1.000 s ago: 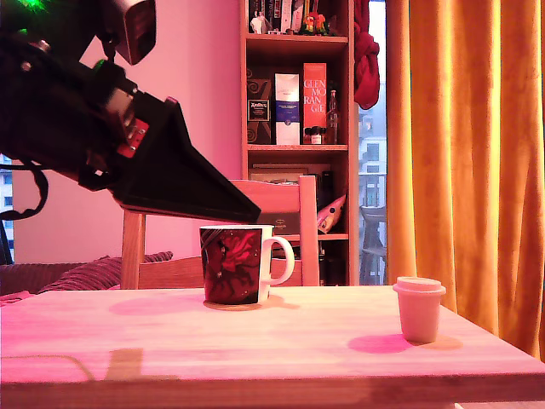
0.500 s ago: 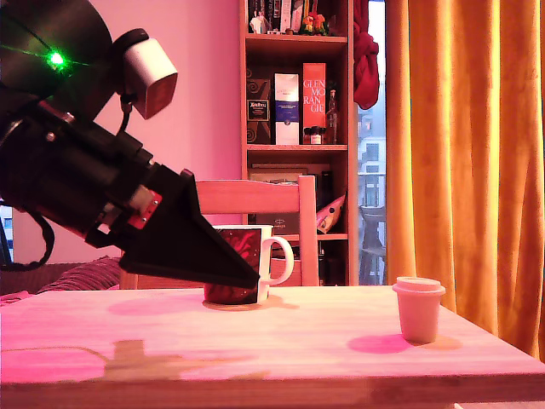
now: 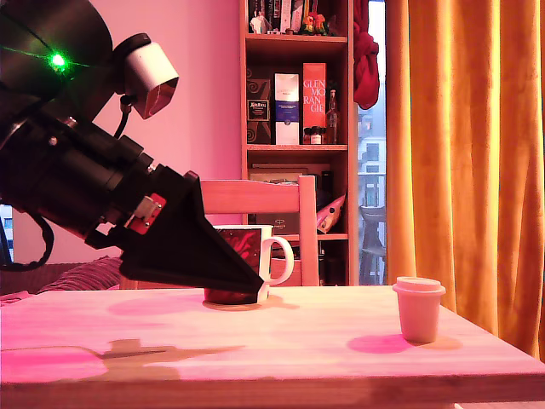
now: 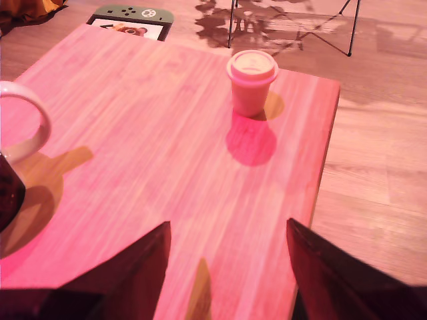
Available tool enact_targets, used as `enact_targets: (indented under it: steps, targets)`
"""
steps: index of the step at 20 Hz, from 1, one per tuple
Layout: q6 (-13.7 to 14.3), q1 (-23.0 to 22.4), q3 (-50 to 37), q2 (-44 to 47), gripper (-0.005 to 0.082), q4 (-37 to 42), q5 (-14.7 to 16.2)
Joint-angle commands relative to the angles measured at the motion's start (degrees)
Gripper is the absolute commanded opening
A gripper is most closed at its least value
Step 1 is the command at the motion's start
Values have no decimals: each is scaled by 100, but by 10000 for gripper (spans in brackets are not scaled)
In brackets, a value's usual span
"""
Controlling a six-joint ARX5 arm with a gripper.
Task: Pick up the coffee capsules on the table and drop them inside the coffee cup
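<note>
The cream capsule (image 3: 419, 308) stands upright on the wooden table (image 3: 281, 349), towards the exterior view's right; the wrist view shows the same capsule (image 4: 251, 81) near the table's edge (image 4: 320, 173). The red-and-black floral mug (image 3: 266, 256) sits further back, partly hidden by my black gripper (image 3: 254, 285). In the wrist view only the mug's white handle (image 4: 30, 127) and a dark sliver of its body show. My gripper (image 4: 228, 225) is open and holds nothing, low over the wood and well short of the cream capsule. The dark brown capsule is out of view.
A wooden chair (image 3: 289, 204) stands behind the table, with a bookshelf (image 3: 298, 111) beyond it and orange curtains (image 3: 468, 153) on the exterior view's right. Past the table's edge the wrist view shows the floor (image 4: 373, 167) and a flat dark object (image 4: 130, 15) lying on it.
My gripper has dropped from above the mug's rim to just over the tabletop in front of the mug; most of that drop came early, and it has barely moved since. The capsule and mug stayed put.
</note>
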Motion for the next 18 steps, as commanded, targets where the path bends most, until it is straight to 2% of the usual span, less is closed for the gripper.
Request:
enact_targets:
  steps: [1,4,12,15,18]
  targets:
    - [28,-37,-59,-11,501,72,-37]
    - [59,-28,-46,-9,501,289,-195]
    - [678,-22,225,57,500,494,-157]
    - [669,-9,278,356,500,710,33]
    - [664,-13,586,782,500,566,184]
